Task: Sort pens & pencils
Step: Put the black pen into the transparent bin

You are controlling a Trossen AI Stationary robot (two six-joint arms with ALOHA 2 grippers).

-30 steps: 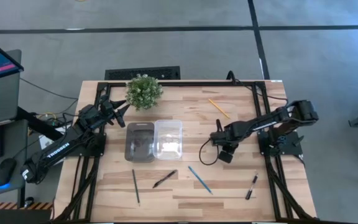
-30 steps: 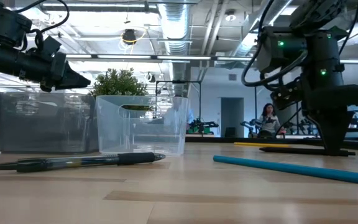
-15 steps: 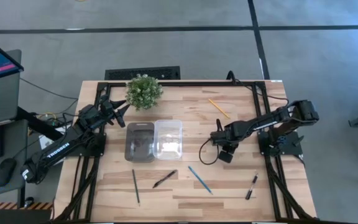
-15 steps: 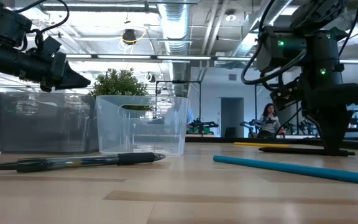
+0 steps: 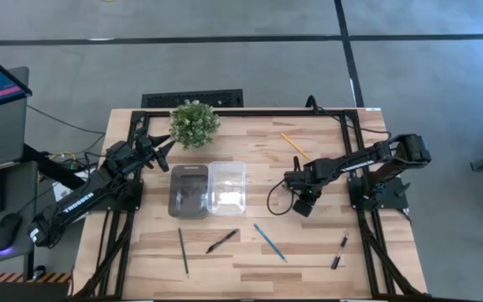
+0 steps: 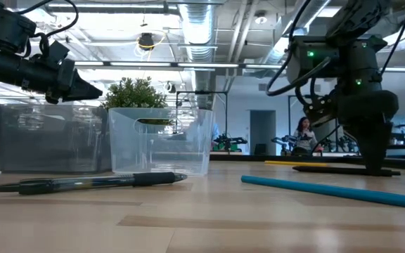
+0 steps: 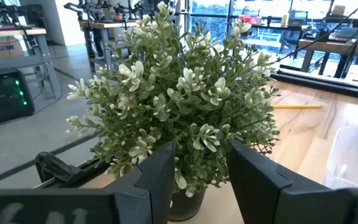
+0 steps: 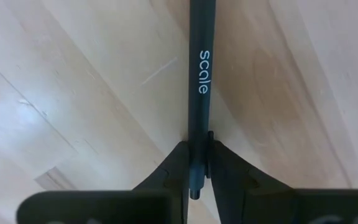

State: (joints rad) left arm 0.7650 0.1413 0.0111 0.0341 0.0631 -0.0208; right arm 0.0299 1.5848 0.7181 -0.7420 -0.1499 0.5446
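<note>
The right gripper [image 8: 196, 168] is down at the wooden surface [image 5: 309, 252], right of the two bins, its jaws clenched on a dark pen [image 8: 199, 81] printed with the word "scale"; the pen lies flat on the wood and runs straight out from between the fingers [image 8: 173, 165]. The left gripper [image 5: 164, 148] hangs above the far left part of the surface, just beside a small potted plant [image 5: 194, 122], jaws parted and empty. A grey bin [image 5: 189, 191] and a clear bin [image 5: 227, 186] stand side by side, touching, mid-surface. Along the near side lie a dark green pencil [image 5: 183, 252], a black pen [image 5: 222, 242], a blue pencil [image 5: 269, 242] and another black pen [image 5: 340, 251], all apart from one another. A yellow pencil [image 5: 294, 145] lies at the far side
</note>
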